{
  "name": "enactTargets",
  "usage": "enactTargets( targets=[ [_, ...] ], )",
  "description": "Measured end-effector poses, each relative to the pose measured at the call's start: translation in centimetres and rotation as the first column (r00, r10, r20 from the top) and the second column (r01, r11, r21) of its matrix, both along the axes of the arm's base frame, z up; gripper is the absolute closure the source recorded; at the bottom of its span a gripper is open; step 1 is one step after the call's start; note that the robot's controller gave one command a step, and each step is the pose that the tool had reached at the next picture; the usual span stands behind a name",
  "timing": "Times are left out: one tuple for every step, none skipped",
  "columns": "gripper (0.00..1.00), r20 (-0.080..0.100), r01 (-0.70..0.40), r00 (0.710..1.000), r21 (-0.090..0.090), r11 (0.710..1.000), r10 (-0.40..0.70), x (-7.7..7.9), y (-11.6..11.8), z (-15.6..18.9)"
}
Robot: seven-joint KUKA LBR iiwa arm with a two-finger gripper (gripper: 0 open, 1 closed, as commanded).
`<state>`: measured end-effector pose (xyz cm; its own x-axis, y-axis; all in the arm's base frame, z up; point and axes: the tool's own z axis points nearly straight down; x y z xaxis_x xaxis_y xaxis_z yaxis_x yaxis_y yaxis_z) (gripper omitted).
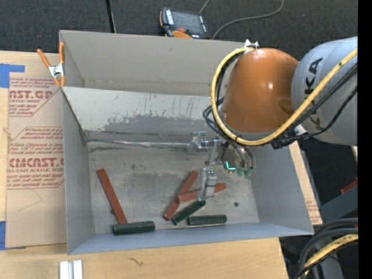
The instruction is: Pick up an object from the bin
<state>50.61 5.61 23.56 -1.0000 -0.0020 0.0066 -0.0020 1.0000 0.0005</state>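
just coloured sticks in bin

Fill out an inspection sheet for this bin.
Surface: grey bin, floor scuffed.
Job's things: heap of red and green sticks, right of centre.
Clutter: long red stick and green stick, apart at the view's lower left.
Grippers: gripper low at the heap's upper right; grasp cannot be told.
Cables: yellow and black cables looped round the orange cover.
Surroundings: black device behind the bin.
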Motion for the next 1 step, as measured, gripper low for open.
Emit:
enactTargets(
  targets=[
    [0.00,0.003,-0.516,0.857,0.002,0.857,0.516,-0.31,-1.07,-15.78]
  ],
)
